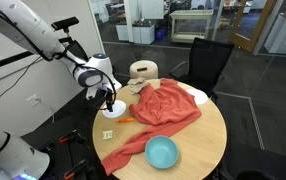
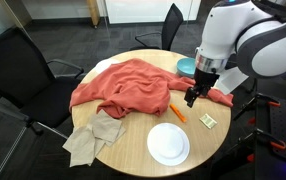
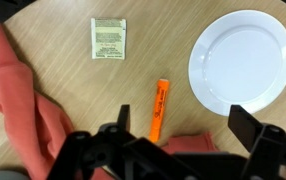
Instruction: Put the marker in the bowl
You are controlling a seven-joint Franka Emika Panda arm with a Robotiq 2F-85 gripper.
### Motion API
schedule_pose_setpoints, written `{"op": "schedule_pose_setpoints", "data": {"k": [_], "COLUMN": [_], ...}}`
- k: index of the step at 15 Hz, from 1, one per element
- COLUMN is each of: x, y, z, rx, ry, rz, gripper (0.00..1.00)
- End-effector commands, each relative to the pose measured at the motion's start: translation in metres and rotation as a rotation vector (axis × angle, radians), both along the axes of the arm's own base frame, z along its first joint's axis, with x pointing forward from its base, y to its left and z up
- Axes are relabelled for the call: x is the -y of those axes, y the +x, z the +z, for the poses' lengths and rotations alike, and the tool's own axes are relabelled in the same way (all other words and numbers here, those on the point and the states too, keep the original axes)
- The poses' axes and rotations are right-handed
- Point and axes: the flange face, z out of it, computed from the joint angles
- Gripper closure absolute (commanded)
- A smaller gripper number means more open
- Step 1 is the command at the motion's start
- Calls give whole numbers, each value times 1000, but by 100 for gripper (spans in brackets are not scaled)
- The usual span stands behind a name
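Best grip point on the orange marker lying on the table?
Mid-barrel of the thin orange marker, from straight above, claw closing across its narrow width. It lies flat on the round wooden table, both long sides clear there; red cloth crowds one end.

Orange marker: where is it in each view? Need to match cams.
Exterior view: marker left of centre, at the red cloth's edge.
Exterior view: marker right of centre, above the white plate.
Wrist view: marker at centre, left of the plate.
Shared landmark: the pale square tag near it.
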Motion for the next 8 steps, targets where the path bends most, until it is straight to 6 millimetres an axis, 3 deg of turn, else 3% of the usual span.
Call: {"op": "schedule_pose_setpoints", "data": {"k": [1, 8], "x": [0, 6], "y": [0, 12], "z": [-3, -10], "rx": [-6, -5], "ry": [0, 16], "rz": [-2, -21], "gripper": [0, 0]}}
